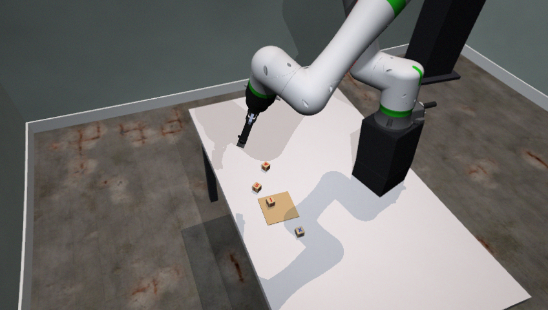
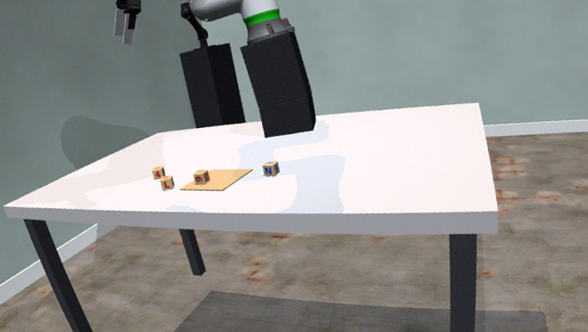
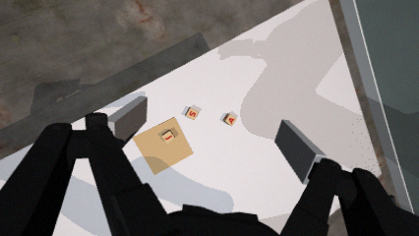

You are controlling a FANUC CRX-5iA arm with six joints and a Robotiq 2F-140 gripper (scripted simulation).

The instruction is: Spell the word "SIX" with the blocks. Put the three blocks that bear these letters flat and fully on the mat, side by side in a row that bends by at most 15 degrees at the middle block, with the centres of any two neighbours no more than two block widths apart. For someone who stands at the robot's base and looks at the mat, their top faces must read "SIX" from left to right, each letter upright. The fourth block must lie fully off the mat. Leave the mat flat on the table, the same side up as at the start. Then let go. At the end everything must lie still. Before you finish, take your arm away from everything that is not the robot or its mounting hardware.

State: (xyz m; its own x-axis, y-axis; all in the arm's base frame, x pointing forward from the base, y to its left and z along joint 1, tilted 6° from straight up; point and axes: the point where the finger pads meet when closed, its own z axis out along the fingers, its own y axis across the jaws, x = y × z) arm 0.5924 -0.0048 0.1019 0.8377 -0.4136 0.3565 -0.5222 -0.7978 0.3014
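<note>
A tan mat (image 1: 285, 210) (image 2: 228, 176) (image 3: 157, 154) lies on the white table (image 1: 384, 249) (image 2: 390, 160) (image 3: 231, 162). The I block (image 1: 270, 201) (image 2: 201, 176) (image 3: 168, 135) sits on the mat near one corner. The S block (image 1: 256, 186) (image 2: 166, 183) (image 3: 192, 113) and the A block (image 1: 265, 166) (image 2: 159, 172) (image 3: 230, 119) lie off the mat on one side. The X block (image 1: 299, 231) (image 2: 270, 168) lies off the mat on the other side and does not show in the wrist view. My gripper (image 1: 242, 144) (image 2: 123, 33) (image 3: 213, 120) is open and empty, high above the table beyond the A block.
The robot's black pedestal (image 1: 384, 153) (image 2: 279, 88) stands at the table's back edge, with a black column (image 1: 438, 34) (image 2: 211, 85) behind it. The table's left edge runs close to the blocks.
</note>
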